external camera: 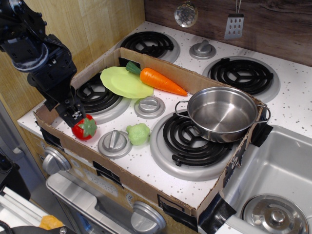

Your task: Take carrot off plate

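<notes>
The orange carrot [162, 81] with a dark green stub top lies at the back of the toy stove, its green end resting on the right edge of the lime-green plate [122, 82] and its tip pointing right toward the pot. The plate leans against the cardboard wall over the front-left burner. My gripper [74, 114] is at the front left, well away from the carrot, just above and left of the red strawberry [85, 127]. Its fingers point down and appear close together with nothing between them.
A steel pot [222, 113] sits on the front-right burner. A pale-green lumpy toy vegetable [138, 133] lies near the front knobs. A cardboard wall [161, 61] rings the stove. A sink [273, 170] lies to the right.
</notes>
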Controlling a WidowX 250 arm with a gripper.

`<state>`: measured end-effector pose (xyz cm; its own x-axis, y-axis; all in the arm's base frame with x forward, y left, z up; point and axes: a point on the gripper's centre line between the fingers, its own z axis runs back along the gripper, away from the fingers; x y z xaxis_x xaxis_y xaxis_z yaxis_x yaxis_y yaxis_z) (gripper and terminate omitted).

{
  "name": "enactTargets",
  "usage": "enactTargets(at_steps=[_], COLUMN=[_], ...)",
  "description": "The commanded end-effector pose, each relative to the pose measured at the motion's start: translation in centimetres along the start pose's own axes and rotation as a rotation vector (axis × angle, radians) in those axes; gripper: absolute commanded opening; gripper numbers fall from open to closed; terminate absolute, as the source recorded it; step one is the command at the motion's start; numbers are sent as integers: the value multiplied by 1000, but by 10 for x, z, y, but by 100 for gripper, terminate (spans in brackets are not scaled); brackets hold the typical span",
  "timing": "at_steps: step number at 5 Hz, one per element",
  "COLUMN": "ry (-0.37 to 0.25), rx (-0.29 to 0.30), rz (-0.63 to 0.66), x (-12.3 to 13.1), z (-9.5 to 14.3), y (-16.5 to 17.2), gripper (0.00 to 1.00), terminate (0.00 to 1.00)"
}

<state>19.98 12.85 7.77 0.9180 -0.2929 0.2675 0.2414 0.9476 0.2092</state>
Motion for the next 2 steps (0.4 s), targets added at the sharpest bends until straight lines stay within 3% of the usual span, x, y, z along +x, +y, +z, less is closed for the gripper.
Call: enactTargets(at_steps=[1,2], ry=[0,45], rx=[0,-16], rz=[0,-10], x=[0,11], z=[0,5], y=[0,5], gripper=[100,100], terminate=[0,0])
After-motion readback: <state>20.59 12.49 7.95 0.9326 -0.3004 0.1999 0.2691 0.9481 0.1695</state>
